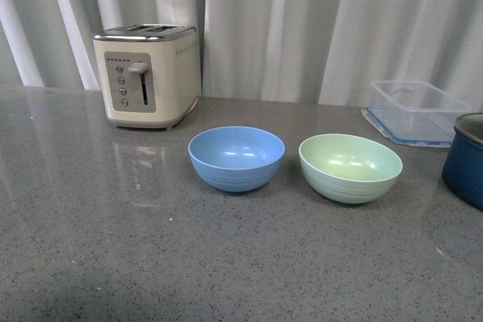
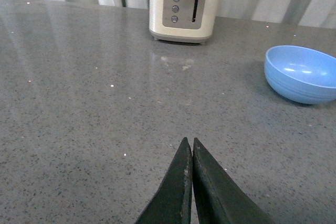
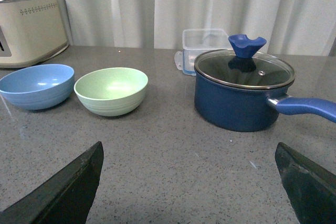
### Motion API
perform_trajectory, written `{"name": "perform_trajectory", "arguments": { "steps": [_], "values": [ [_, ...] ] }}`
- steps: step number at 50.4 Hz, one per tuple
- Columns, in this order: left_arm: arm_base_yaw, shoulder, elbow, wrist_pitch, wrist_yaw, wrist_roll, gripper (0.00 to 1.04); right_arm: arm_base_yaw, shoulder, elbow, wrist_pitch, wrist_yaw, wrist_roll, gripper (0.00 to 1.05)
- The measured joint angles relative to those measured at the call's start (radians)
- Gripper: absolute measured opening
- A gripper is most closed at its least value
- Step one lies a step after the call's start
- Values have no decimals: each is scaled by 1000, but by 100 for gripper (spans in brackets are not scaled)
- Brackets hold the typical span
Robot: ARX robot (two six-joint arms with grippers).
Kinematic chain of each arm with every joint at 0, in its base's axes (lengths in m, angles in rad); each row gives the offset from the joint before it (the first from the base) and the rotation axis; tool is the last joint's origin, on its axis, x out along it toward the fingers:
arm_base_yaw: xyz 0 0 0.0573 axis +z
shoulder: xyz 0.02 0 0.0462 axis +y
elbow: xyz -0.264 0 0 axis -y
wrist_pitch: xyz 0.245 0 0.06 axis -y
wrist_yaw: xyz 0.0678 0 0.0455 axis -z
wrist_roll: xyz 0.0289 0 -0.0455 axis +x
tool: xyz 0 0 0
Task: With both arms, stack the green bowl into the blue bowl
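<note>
Over the counter (image 1: 226, 262), left gripper (image 2: 189, 142) hangs closed, right gripper (image 3: 188, 145) spread wide.

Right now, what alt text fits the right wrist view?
A green bowl and blue bowl sit side by side, not touching, on a grey counter, a lidded navy pot beside the green one. A toaster and clear container stand by the curtain; the right gripper is open.

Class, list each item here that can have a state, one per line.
green bowl, upright, empty
blue bowl, upright, empty
toaster, lever up
navy pot, lid on
clear container, empty
left claw, shut
right claw, open
</note>
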Motion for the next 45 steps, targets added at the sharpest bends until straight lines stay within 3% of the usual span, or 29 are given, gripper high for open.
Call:
{"name": "perform_trajectory", "arguments": {
  "steps": [19,45],
  "values": [
    [0,-180,-73,-85,3,0,4,0,0,0,0,0,0,95],
    [0,-423,-74,-319,4,0,4,0,0,0,0,1,0,95]
  ]
}}
